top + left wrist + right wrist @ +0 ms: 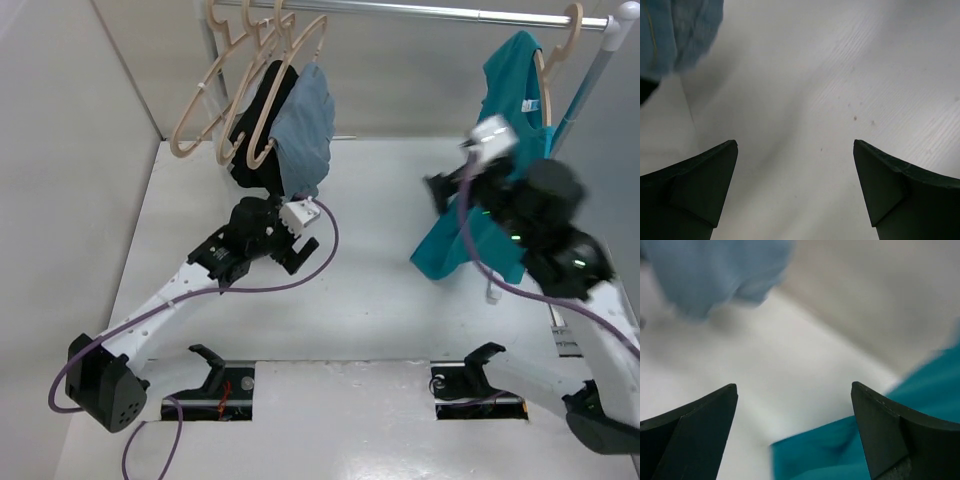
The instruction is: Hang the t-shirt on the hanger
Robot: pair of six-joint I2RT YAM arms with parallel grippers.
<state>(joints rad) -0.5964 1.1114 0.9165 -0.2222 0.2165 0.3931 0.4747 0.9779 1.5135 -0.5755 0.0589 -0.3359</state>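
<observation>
The black fingers of the right gripper (794, 386) stand wide apart with nothing between them, the floppy teal short-sleeved cloth t-shirt (880, 440) blurred just beyond at 5 o'clock; the left gripper (795, 145) is likewise spread and empty above the white table (840, 75); in the overhead view the t-shirt hangs at 2 o'clock on the light beige plastic hanger (572, 25), hooked over the silver metal rail (430, 12), its lower cloth beside the right arm; at 11 o'clock a grey-blue garment (305, 125) and a black garment (262, 110) hang among other beige hangers (180, 140)
</observation>
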